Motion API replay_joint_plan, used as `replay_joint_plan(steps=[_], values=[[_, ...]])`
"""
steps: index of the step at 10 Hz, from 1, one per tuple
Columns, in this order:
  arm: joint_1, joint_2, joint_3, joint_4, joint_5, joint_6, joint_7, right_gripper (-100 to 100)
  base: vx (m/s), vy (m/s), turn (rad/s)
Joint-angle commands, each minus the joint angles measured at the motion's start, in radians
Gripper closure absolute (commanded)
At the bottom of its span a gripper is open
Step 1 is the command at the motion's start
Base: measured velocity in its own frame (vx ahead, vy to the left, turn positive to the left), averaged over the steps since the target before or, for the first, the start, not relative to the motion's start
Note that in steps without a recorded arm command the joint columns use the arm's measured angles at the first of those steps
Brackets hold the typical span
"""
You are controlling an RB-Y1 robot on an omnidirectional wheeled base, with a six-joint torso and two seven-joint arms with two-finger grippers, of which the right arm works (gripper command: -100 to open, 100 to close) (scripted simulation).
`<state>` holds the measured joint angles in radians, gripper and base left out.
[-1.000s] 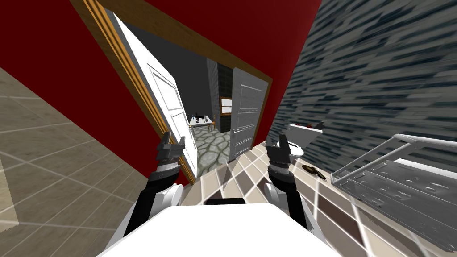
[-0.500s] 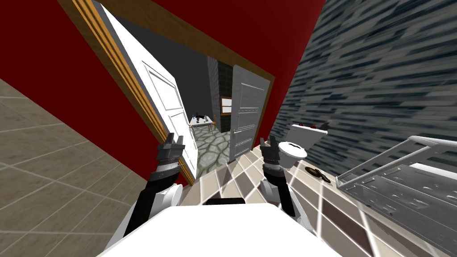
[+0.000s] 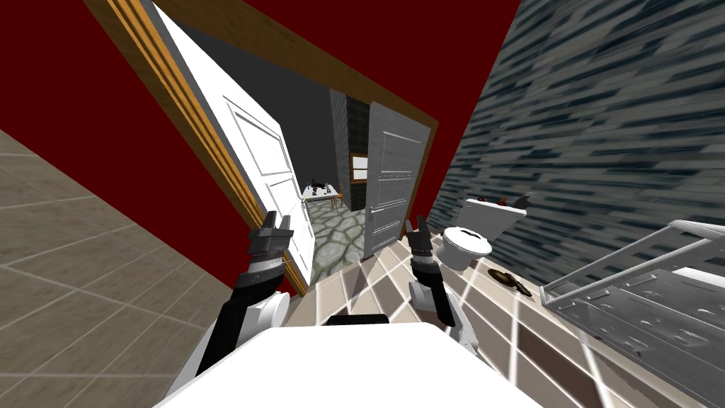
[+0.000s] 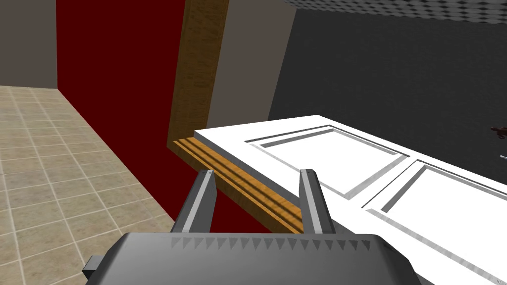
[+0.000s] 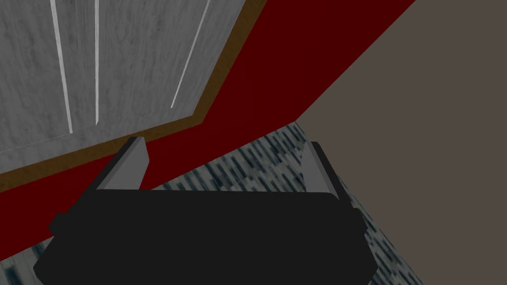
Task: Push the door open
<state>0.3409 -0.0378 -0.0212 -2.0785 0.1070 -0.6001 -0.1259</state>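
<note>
Grey is your target, I judge: the grey door [image 3: 386, 177] stands half open at centre frame, right of the wide-swung white door [image 3: 262, 163]. Your right gripper [image 3: 417, 224] hovers near its lower edge, your left gripper [image 3: 277, 221] beside the white one; both have fingers spread, holding nothing. Expect a stiff, light-swinging hinged panel: press flat near its left, free edge, no pinching.
</note>
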Motion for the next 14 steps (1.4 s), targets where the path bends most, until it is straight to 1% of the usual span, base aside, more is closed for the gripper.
replay_joint_plan(steps=[1, 2, 3, 4, 5, 6, 7, 8, 9, 10, 11, 12, 13, 14], values=[[-0.011, -0.002, 0.004, 0.037, 0.006, -0.003, -0.009, -100, 0.037, -0.035, 0.018], [-0.041, -0.011, 0.008, 0.073, 0.015, -0.001, -0.027, -100, 0.051, -0.034, 0.032], [-0.041, -0.011, 0.008, 0.090, 0.015, -0.001, -0.027, -100, 0.042, -0.033, 0.022], [-0.070, -0.020, 0.012, 0.122, 0.025, 0.000, -0.045, -100, 0.043, -0.048, 0.031], [-0.070, -0.020, 0.012, 0.144, 0.025, 0.000, -0.045, -100, 0.040, -0.037, 0.024], [-0.103, -0.029, 0.016, 0.176, 0.036, 0.002, -0.065, -100, 0.044, -0.041, 0.039], [-0.103, -0.029, 0.016, 0.203, 0.036, 0.002, -0.065, -100, 0.044, -0.032, 0.023], [-0.136, -0.039, 0.020, 0.239, 0.047, 0.004, -0.085, -100, 0.051, -0.033, 0.032], [-0.136, -0.039, 0.020, 0.261, 0.047, 0.004, -0.085, -100, 0.049, -0.041, 0.024], [-0.170, -0.048, 0.025, 0.298, 0.059, 0.005, -0.107, -100, 0.045, -0.055, 0.042], [-0.170, -0.048, 0.025, 0.322, 0.059, 0.005, -0.107, -100, 0.041, -0.048, 0.023], [-0.205, -0.058, 0.029, 0.356, 0.070, 0.007, -0.128, -100, 0.066, -0.052, 0.036], [-0.205, -0.058, 0.029, 0.383, 0.070, 0.007, -0.128, -100, 0.049, -0.040, 0.031], [-0.240, -0.067, 0.034, 0.417, 0.082, 0.009, -0.150, -100, 0.050, -0.048, 0.035]])
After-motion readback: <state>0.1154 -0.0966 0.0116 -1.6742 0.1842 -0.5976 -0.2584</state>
